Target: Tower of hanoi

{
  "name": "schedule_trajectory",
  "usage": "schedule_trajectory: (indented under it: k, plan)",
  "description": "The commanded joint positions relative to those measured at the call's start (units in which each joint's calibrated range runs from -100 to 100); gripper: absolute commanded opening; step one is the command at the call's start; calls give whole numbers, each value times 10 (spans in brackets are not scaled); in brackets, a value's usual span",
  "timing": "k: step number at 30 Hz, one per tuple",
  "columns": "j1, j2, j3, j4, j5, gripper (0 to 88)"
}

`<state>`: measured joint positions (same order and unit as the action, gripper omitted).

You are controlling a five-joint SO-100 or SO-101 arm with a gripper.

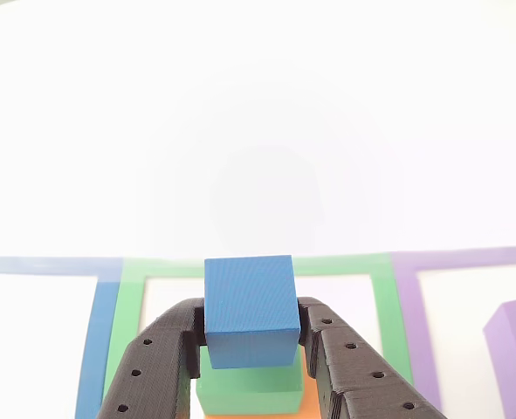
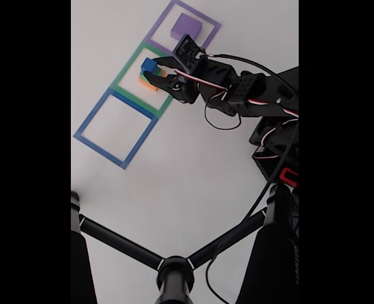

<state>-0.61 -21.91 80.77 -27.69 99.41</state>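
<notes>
End effector (image 1: 252, 336) clamps the blue block (image 1: 250, 310)!
It's closed snugly on both sides, directly above green (image 1: 251, 391), keeping the stack aligned.

White counter (image 2: 193, 171); blue, green, purple taped outlines (image 2: 139, 85); orange block (image 2: 150, 85) under pincer (image 2: 154, 68), purple block (image 2: 187, 26) beyond.
</notes>
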Motion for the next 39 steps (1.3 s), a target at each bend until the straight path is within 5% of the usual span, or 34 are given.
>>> schedule_trajectory:
  k: [1, 39]
  plan:
    - [0, 4, -1, -17, 6, 6]
    - [5, 38, -7, -31, 6, 96]
